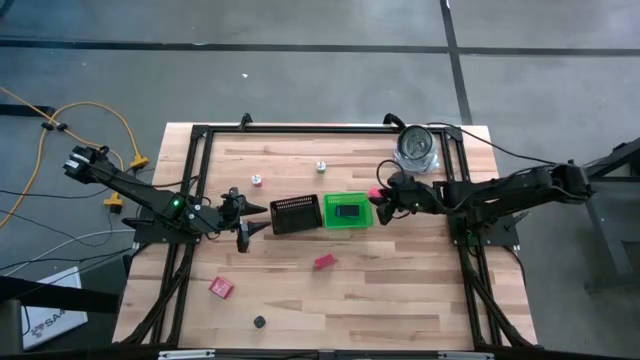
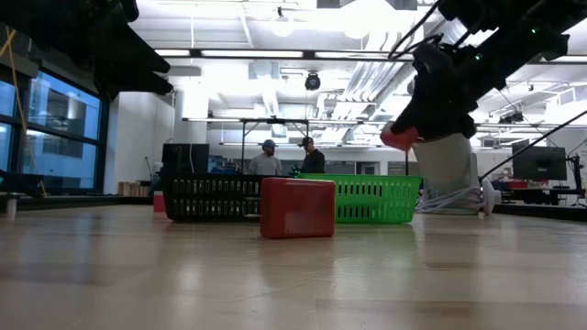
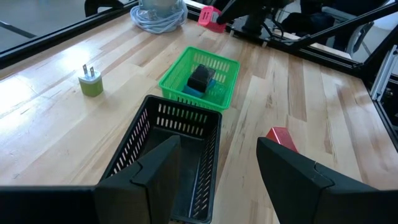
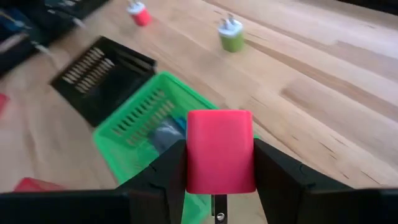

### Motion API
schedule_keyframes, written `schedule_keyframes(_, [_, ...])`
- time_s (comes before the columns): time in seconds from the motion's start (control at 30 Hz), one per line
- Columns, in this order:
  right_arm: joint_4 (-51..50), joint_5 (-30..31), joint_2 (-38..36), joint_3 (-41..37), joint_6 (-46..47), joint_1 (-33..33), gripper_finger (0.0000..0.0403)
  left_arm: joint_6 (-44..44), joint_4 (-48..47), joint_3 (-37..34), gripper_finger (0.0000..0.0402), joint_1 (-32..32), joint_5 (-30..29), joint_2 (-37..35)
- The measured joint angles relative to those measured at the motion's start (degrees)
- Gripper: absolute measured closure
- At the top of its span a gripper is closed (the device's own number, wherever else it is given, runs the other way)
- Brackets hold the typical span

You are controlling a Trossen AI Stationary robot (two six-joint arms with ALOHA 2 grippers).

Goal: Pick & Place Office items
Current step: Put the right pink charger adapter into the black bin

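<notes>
1 pink block [image 4: 219, 149] | pinched in right gripper [image 4: 217, 180] | beside green bin [image 1: 347, 211]

The high view looks straight down on the whole worktop [image 1: 400, 290]. The low view looks level along it. Both wrist views sit close, sharing the green bin [image 3: 200, 78] and black mesh tray [image 4: 102, 78].

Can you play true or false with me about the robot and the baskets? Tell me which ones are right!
1. The right gripper holds a pink block. True.
2. The green bin is empty. False: dark and blue items lie in it.
3. The black mesh tray sits beside the green bin. True.
4. The left gripper is squeezing a block. False: it is open and holds nothing.
5. A red block lies on the table. True.
</notes>
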Motion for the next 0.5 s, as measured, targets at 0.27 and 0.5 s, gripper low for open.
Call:
schedule_keyframes(0.27, [7.25, -1.71, 1.78, 0.76, -5.09, 0.0, 0.0255, 0.0, -0.01, 0.02, 0.0198, 0.01, 0.0, 0.02])
schedule_keyframes(0.5, [7.57, -4.32, 11.07, 10.19, -10.23, 0.0, 0.0255, -0.01, 0.0, 0.01, 0.0198, -0.01, 0.0, 0.01])
